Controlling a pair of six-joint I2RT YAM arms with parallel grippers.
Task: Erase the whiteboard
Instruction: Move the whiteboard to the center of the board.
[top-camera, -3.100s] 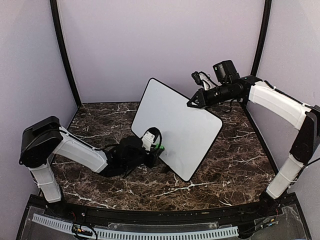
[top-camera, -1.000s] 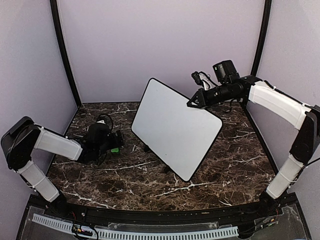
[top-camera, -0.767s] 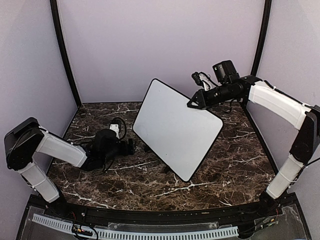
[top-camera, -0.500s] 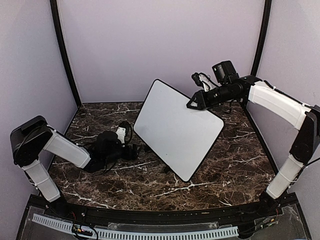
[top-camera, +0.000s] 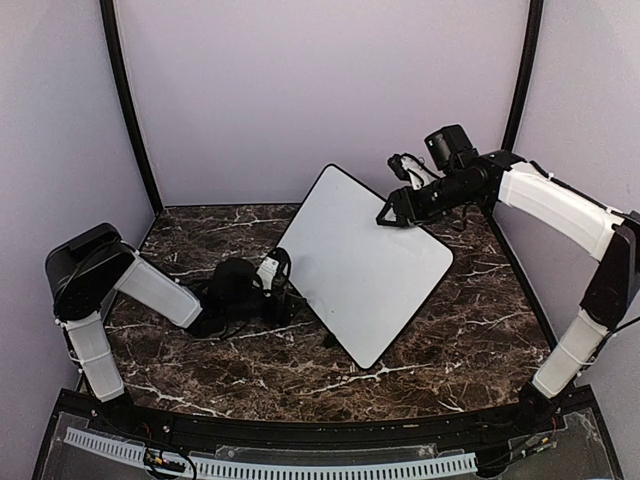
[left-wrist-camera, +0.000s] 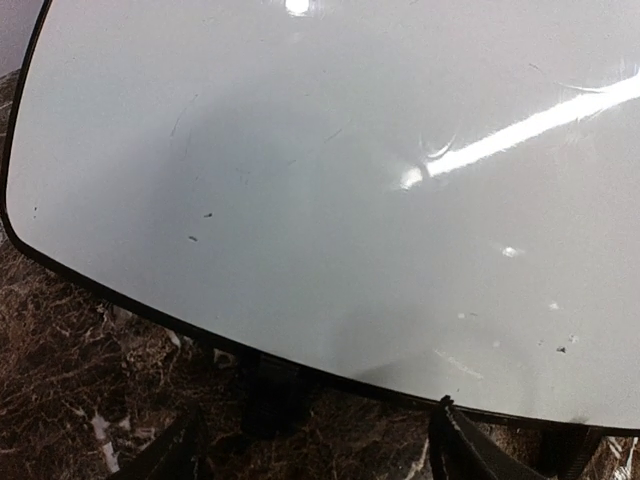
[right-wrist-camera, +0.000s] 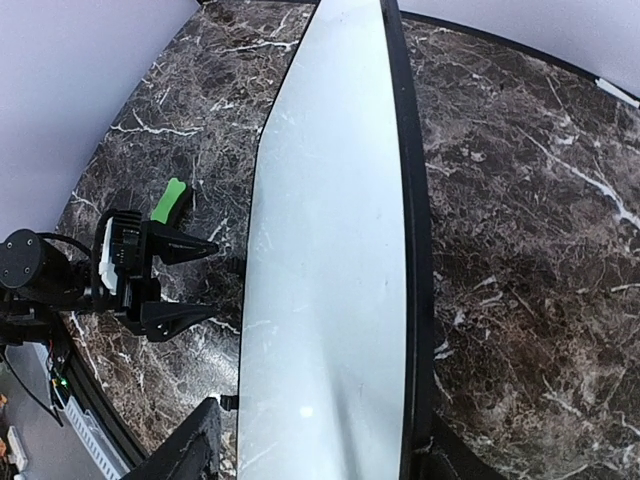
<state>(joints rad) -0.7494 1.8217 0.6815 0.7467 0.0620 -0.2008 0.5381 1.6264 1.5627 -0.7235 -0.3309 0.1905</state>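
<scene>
The whiteboard (top-camera: 365, 265) stands tilted on its lower edge at mid-table, its white face blank apart from a few specks. In the left wrist view the whiteboard (left-wrist-camera: 320, 170) fills the frame. My left gripper (top-camera: 287, 298) is low by the board's lower left edge, open with nothing between its fingers (left-wrist-camera: 175, 452). My right gripper (top-camera: 390, 214) is at the upper right edge, open. Its jaws straddle the whiteboard (right-wrist-camera: 330, 250) rim without clamping it. The left gripper (right-wrist-camera: 214, 278) shows beside the board in the right wrist view.
A small green eraser (right-wrist-camera: 170, 200) lies on the marble table (top-camera: 450, 330) behind the left arm, to the left of the board. Purple walls and black corner posts (top-camera: 128, 110) enclose the table. Small black feet (left-wrist-camera: 270, 385) stick out under the board's lower edge.
The left arm has moved right, away from the eraser on the table, up to the board's lower left edge. The right gripper has opened, and the board's top has shifted to the right.
</scene>
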